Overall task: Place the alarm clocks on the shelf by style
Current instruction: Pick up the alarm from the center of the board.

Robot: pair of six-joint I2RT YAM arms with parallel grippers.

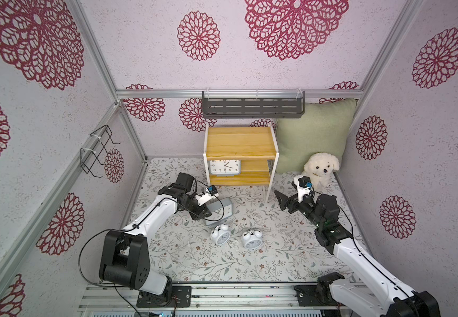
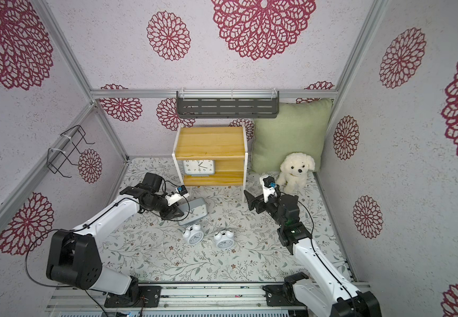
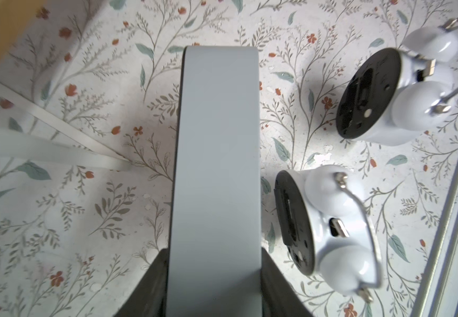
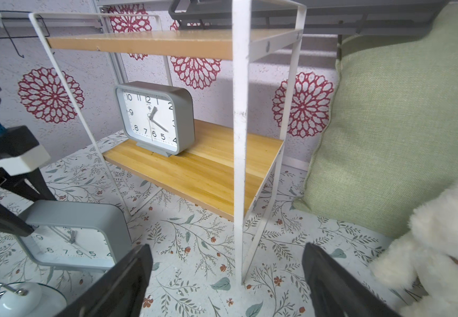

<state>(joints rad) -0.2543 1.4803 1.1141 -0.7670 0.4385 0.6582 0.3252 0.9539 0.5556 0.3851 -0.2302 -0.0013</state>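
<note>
The grey clock (image 1: 227,207) is held tilted above the table (image 1: 249,263) in front of the shelf (image 1: 240,142). Its case looks hard, smooth and probably light, so it is best pinched front to back. The left gripper (image 1: 207,213) pinches it so, jaws against both faces. The right gripper (image 4: 228,274) hangs wide open, empty.

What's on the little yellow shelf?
One grey clock stands on the shelf's lower board. The top board is bare. The clock hides the bit of board right behind it.
</note>
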